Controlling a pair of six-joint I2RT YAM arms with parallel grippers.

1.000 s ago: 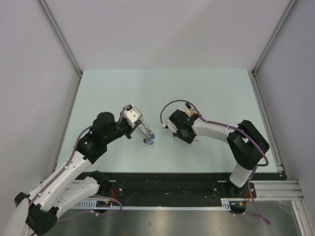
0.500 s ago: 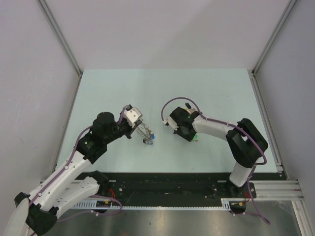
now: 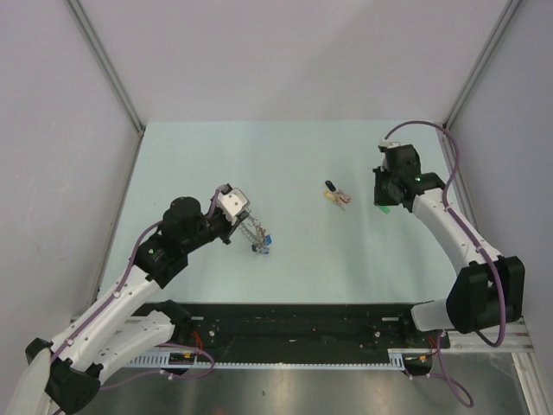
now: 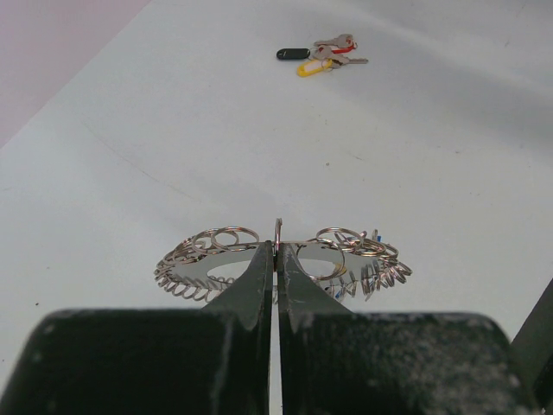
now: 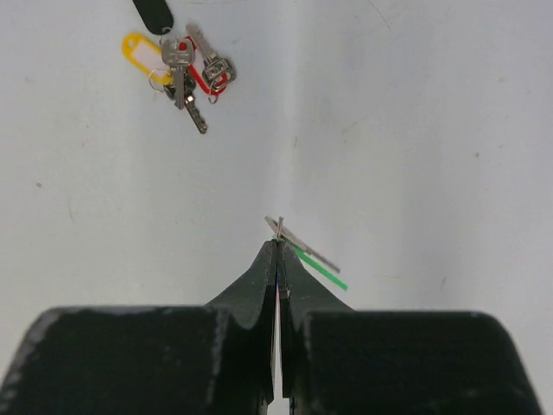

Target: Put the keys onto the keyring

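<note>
The keyring (image 4: 204,271), a flat grey ring fringed with small silvery split rings, hangs level well above the table. My left gripper (image 4: 277,249) is shut on its near rim, also seen from above (image 3: 245,226). A blue key (image 3: 269,239) dangles from the keyring's far side (image 3: 255,234). My right gripper (image 5: 278,245) is shut on a green-headed key (image 5: 320,271) with its metal blade sticking out to the right. It is held above the table at the right (image 3: 384,205). A bunch of loose keys (image 3: 335,196) with black, yellow and red tags lies mid-table (image 5: 178,60) (image 4: 320,57).
Grey walls with metal frame rails (image 3: 111,73) close in the pale green table (image 3: 259,156) on three sides. The black base rail (image 3: 302,324) runs along the near edge.
My right gripper shut on the green key, then swung from mid-table to the right and back, uncovering the loose bunch of keys. The left arm and keyring have not moved.
</note>
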